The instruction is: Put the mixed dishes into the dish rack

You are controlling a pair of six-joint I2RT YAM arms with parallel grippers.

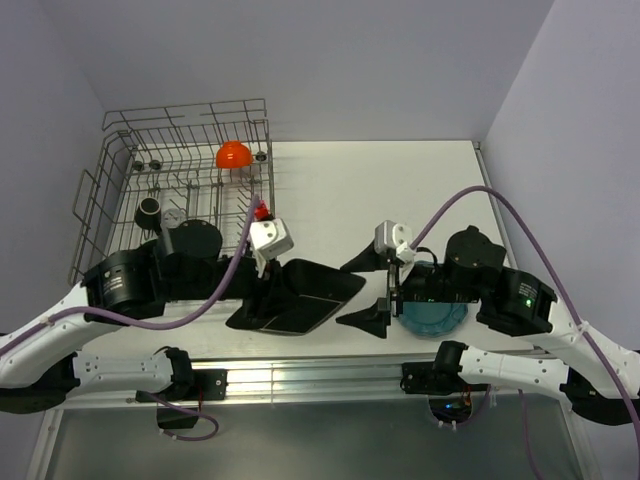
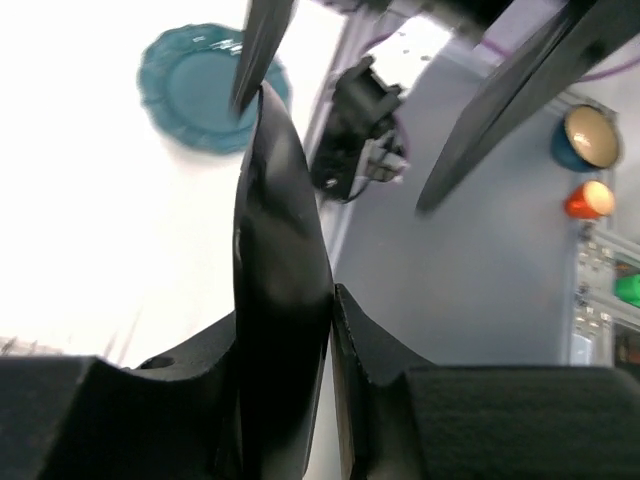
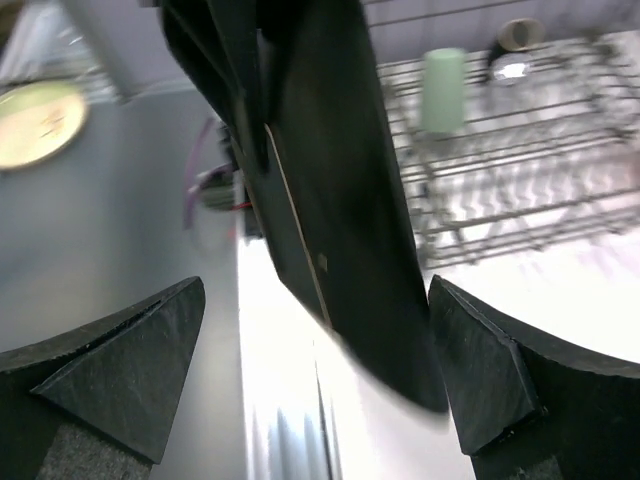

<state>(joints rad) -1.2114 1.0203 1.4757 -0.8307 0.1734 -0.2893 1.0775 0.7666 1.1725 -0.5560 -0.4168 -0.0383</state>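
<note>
My left gripper [image 1: 264, 298] is shut on the edge of the black square plate [image 1: 305, 292] and holds it tilted over the table's front middle. In the left wrist view the plate [image 2: 280, 230] stands edge-on between the fingers of that gripper [image 2: 290, 310]. My right gripper [image 1: 372, 292] is open, facing the plate's free corner [image 3: 345, 170], which lies between its fingers [image 3: 490, 385] without touching them. The teal scalloped plate [image 1: 432, 318] lies flat under the right arm. The dish rack [image 1: 180, 185] at far left holds the orange bowl [image 1: 233, 155], dark mug [image 1: 148, 210], small glass [image 1: 175, 215] and pale green cup [image 3: 442, 90].
The left arm's body [image 1: 130, 282] sits just in front of the rack. A red part of the left gripper's camera mount shows by the rack's right side. The table's front edge is a metal rail [image 1: 320, 375]. The teal plate also shows in the left wrist view [image 2: 195, 95].
</note>
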